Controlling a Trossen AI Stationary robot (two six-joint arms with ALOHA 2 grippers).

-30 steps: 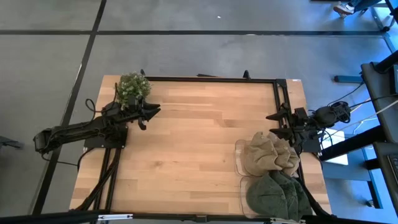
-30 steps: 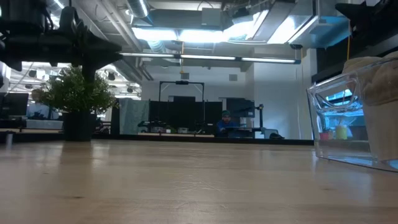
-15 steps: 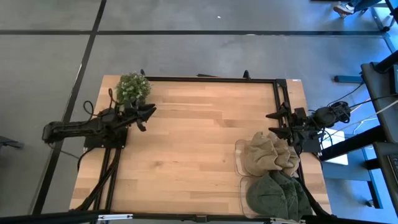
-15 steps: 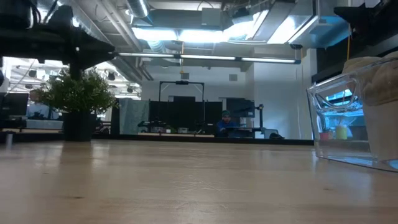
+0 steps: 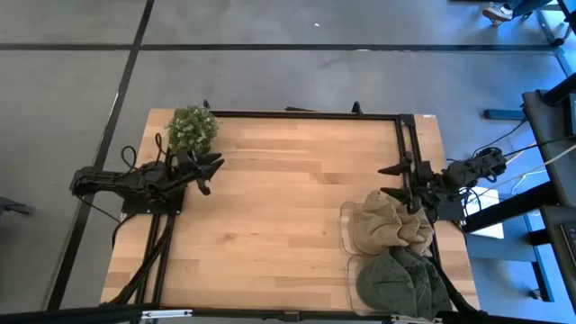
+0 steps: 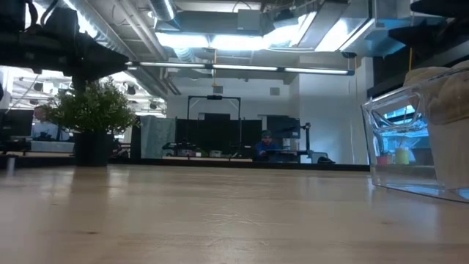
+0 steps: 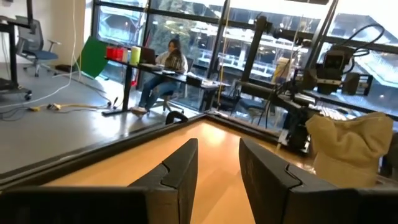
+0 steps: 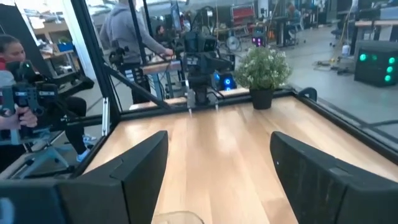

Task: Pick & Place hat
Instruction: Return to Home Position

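The caps (image 5: 389, 225) are sitting in 2 bins (image 5: 345, 221), so nothing is needing holding. The left pincer (image 5: 214, 171) is gaping narrow, the right pincer (image 5: 383, 181) wide.

A potted plant (image 5: 193, 129) stands upright at the far left corner of the wooden counter (image 5: 288, 207). A black frame rail (image 5: 306, 114) runs along the counter's far edge. Grey floor (image 5: 315, 72) surrounds the counter. Beyond it, a person (image 6: 266, 143) sits at a desk far back in the room.
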